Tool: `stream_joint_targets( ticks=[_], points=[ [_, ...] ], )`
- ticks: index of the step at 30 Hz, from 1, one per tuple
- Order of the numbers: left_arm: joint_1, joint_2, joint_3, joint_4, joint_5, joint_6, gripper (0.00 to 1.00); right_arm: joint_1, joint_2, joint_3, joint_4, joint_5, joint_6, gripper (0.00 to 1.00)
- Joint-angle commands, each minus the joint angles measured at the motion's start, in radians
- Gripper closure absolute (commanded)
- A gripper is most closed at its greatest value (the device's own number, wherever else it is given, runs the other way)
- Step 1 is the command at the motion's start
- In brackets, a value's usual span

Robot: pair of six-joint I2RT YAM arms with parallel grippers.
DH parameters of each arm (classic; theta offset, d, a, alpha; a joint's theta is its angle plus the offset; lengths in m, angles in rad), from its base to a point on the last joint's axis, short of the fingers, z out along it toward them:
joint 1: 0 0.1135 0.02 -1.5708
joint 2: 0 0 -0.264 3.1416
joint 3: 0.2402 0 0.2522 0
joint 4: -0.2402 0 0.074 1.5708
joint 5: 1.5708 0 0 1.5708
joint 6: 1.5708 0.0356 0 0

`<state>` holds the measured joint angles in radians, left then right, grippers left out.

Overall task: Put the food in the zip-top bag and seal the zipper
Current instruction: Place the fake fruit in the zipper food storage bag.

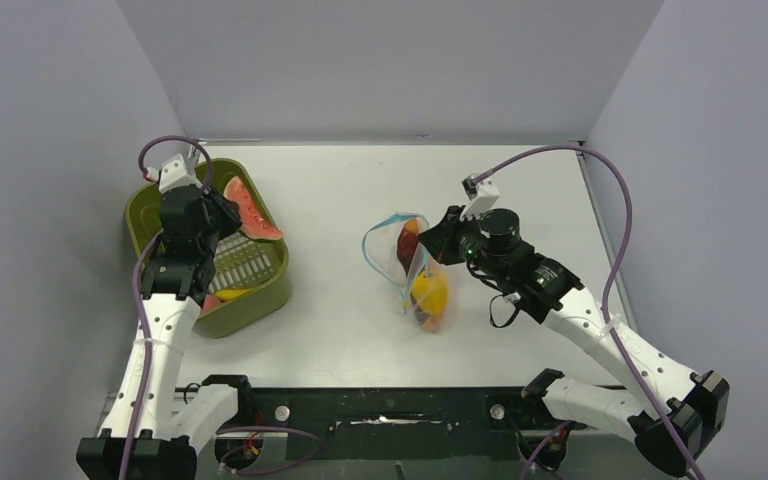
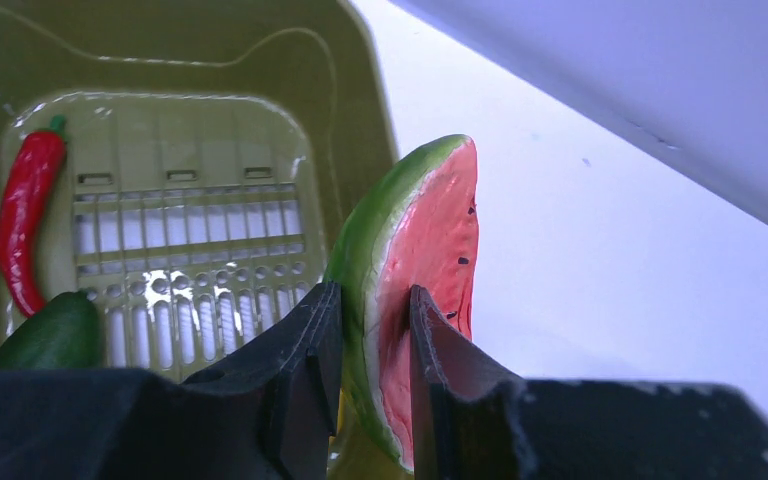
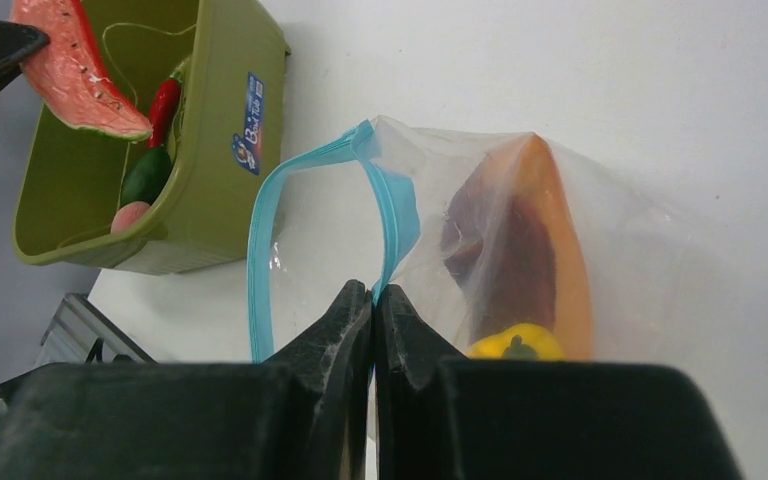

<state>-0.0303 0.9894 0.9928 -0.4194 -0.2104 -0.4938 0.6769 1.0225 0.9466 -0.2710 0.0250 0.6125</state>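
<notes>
My left gripper (image 2: 372, 330) is shut on a toy watermelon slice (image 2: 425, 270) and holds it above the olive-green bin (image 1: 150, 215); the slice also shows in the top view (image 1: 250, 212). A red chili (image 2: 25, 215) and a dark green vegetable (image 2: 52, 335) lie in the bin. The clear zip-top bag (image 1: 415, 265) is held up mid-table with its mouth open toward the bin. It holds an orange-and-dark-red piece (image 3: 525, 240) and a yellow pepper (image 3: 517, 343). My right gripper (image 3: 373, 292) is shut on the light-blue zipper strip (image 3: 390, 215) at the bag's mouth.
The bin stands at the left of the table, with a peach piece (image 3: 132, 216) in it. Grey walls close in the table on the left, back and right. A black rail (image 1: 380, 410) runs along the near edge.
</notes>
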Motion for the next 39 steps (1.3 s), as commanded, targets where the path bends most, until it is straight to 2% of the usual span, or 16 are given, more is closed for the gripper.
stream_joint_targets(
  ticks=[1,8,14,19,32,39],
  points=[
    [-0.021,-0.065,0.056,0.036,0.115,-0.016,0.96,0.009,0.021,0.024,0.086,-0.021,0.033,1.00],
    [-0.042,-0.111,0.012,0.129,0.292,-0.063,0.96,0.013,0.081,0.056,0.106,-0.016,0.075,1.00],
    [-0.089,-0.110,-0.058,0.273,0.412,-0.169,0.97,0.013,0.137,0.109,0.128,-0.031,0.098,1.00],
    [-0.182,-0.095,-0.101,0.399,0.401,-0.205,0.97,0.013,0.157,0.120,0.161,-0.062,0.133,1.00],
    [-0.440,0.028,-0.100,0.532,0.269,-0.212,0.98,0.012,0.179,0.162,0.190,-0.091,0.164,1.00],
    [-0.555,0.094,-0.107,0.558,0.153,-0.148,0.98,0.013,0.172,0.152,0.221,-0.111,0.189,1.00]
  ],
)
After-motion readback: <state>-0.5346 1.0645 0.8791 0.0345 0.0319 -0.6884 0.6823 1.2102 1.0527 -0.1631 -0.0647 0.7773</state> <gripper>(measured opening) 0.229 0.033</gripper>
